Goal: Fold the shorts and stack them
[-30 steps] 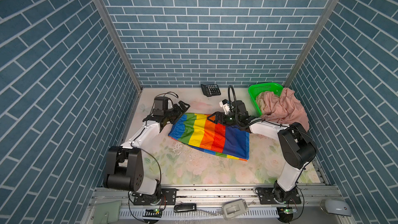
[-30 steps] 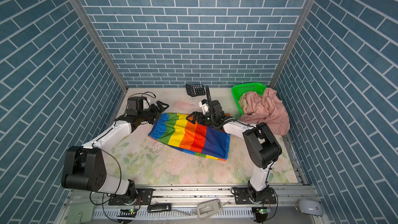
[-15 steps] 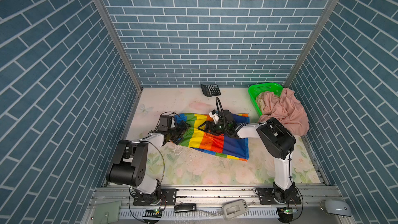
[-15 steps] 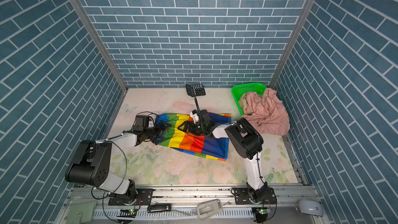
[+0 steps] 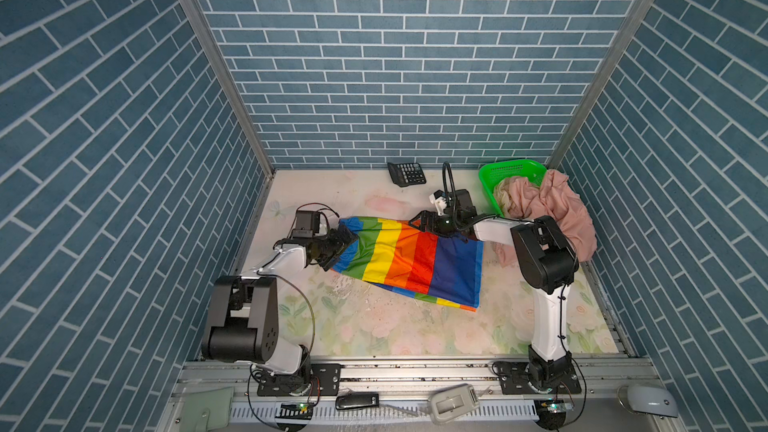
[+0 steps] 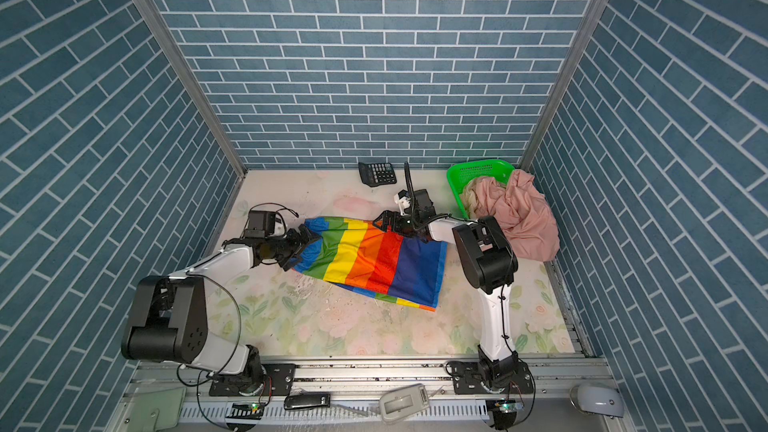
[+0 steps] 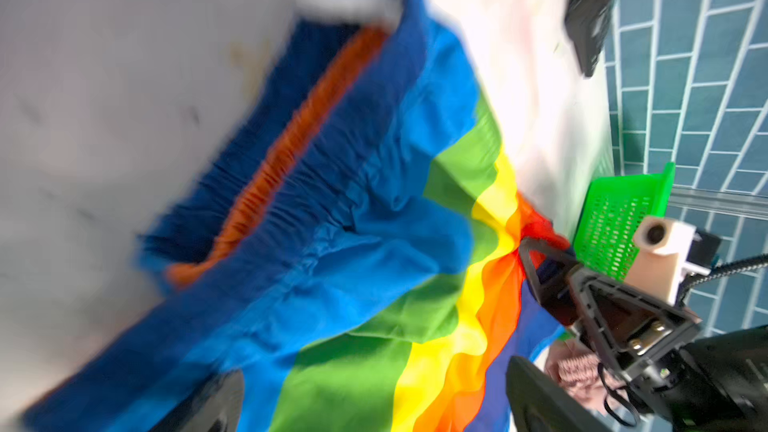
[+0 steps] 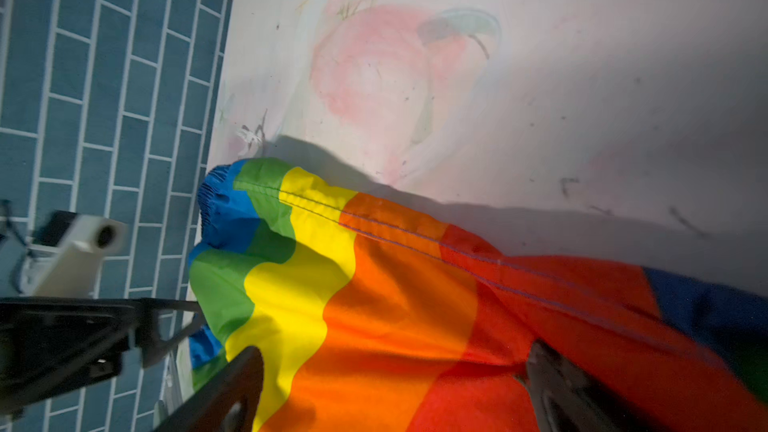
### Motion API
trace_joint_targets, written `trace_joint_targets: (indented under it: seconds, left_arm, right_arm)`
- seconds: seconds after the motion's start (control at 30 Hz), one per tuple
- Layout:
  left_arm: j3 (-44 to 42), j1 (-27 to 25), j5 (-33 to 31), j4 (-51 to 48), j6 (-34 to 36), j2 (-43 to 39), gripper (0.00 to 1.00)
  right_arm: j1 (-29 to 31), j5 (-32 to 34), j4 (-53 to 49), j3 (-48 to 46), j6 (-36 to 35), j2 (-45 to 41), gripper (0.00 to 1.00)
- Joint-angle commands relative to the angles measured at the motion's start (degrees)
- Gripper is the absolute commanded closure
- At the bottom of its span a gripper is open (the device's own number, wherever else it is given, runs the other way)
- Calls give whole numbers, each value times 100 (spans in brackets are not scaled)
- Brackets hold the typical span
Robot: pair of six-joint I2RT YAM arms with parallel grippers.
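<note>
1. Blue brick walls all round, and a floral desk (image 5: 374,326). The rainbow shorts (image 5: 411,259) lie spread flat mid-desk, with the gathered waistband at the left end.
2. The left tool (image 5: 341,243) sits at that waistband, jaws apart and gripping nothing. The right tool (image 5: 419,224) is at the far edge by the red stripe, also with jaws apart.
3. Risk one: the cloth looks shiny and slippery. A pinch that catches only the top layer would peel it away and leave a lopsided fold.
4. Risk two: if the tools close or lift out of step, the shorts skew and bunch.
5. Risk three: the right arm works close to the pink shorts (image 5: 557,209) spilling over the basket (image 5: 511,164). A wide elbow swing could drag them down onto the desk.
</note>
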Motion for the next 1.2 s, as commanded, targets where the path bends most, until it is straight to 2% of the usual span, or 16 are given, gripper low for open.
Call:
trace_joint_targets:
  seconds: [0.0,0.1,0.3,0.37,0.53,0.7,0.8,0.9,1.17]
  left_arm:
    - [595,192,-732,-1294,978,-242,0]
    - [960,353,-1046,-1754,1426,-88,0]
    - [1156,400,-497,-1531,1684,701,3]
    - [1240,353,-520,-1533,1802,1003,5]
    - [1425,175,-502,-1500,1936,1495,7]
    - [1693,-25,-809,-1592,2034,1983,7]
    - [2024,-174,-983,-1830,2176,2333,12]
    - [2229,-280,-1206,-2085,2315,2595,27]
    - [2458,-552,-1522,-2324,2504,2814,79]
  right_arm:
    - [-21,360,-1061,-107,-553,-782,1]
    - [-20,437,-1273,-361,-568,-1375,1]
    - [-34,582,-1583,-942,-599,-2249,1]
    - [-60,604,-1621,-1153,-589,-2476,1]
    - [-130,573,-1592,-1649,-551,-2796,1]
    - [-185,502,-1379,-2095,-500,-2917,1]
    - [-252,472,-1293,-2307,-483,-2917,1]
    - [-340,427,-1198,-2448,-432,-2952,1]
    - [-398,401,-1088,-2483,-377,-2943,1]
